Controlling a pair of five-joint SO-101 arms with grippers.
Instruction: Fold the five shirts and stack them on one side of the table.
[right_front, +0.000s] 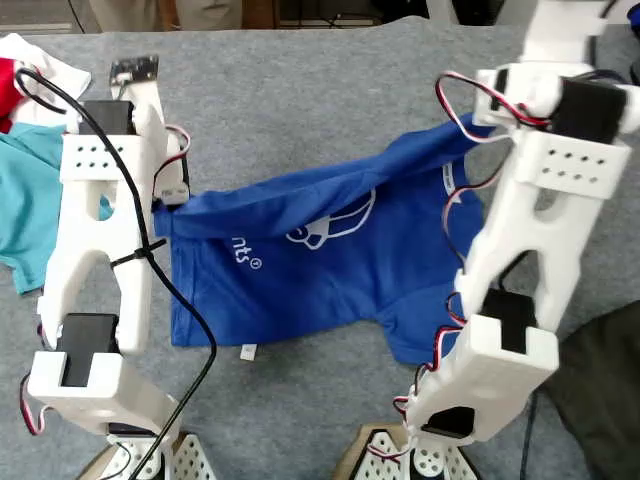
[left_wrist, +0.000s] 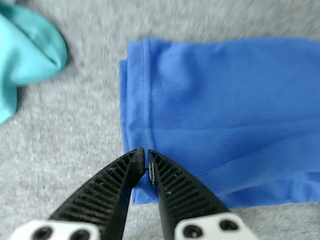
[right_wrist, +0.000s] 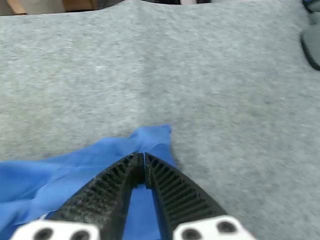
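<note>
Centrally, the blue shirt (right_front: 320, 260) lies rumpled, print side up, on the grey counter (right_front: 300, 90) between the two arms. The left claw (left_wrist: 145, 165) is clamped on the shirt's hemmed edge near one corner. The right claw (right_wrist: 144, 162) is pinched together on blue cloth at the opposite corner, which is pulled into a point. A teal shirt (right_front: 30, 200) lies beside the left arm, with a white-and-red one (right_front: 40, 70) behind it. A dark garment (right_front: 600, 390) sits at the counter's right edge.

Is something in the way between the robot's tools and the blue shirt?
Nothing that I can see. Both tools are shut right on the blue shirt: the left tool pinches a corner by the hem, and the right tool pinches a tip of cloth at the other end.
</note>
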